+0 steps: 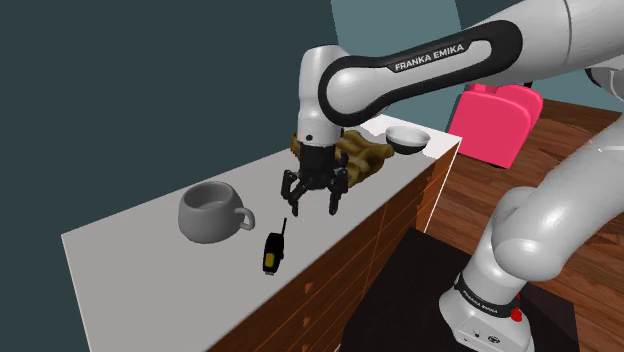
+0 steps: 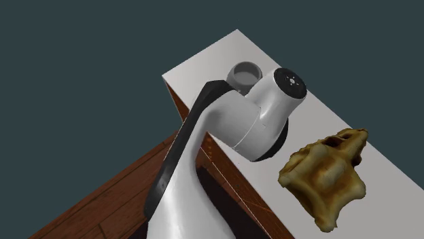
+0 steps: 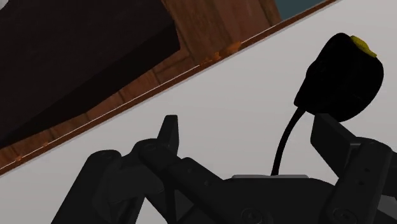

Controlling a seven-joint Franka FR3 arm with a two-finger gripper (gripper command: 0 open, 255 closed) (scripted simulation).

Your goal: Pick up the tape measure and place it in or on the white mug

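The gripper [image 1: 313, 205] hung over the counter [image 1: 120, 245] with its fingers [image 3: 168, 135] spread wide and nothing between them. On that white top was the greyish-white mug [image 1: 200, 225], upright, with its handle toward the shoulder view's right. Near that handle but apart from it lay the tape measure [image 1: 271, 254], close to the counter's front edge. It had a small black body, a yellow patch on one end, and a thin black tail pointing toward the gripper.

My read on handling was a hard case, probably light, maybe a bit slick, and it wouldn't squash. I'd have pinched across the flat sides of the body, not the tail, which looked too thin and floppy to trust. The mug's mouth looked wide enough to take it, but that was a guess.

As for the views, the wrist view had the tape measure [image 3: 343, 73] just off one fingertip rather than between the two, so it wasn't lined up, which was hard to judge from the shoulder view. The second exterior view looked down into the mug [image 2: 232, 73], where I could see nothing inside. It also caught a brown waffle-looking thing [image 2: 325, 173] well apart from the mug.
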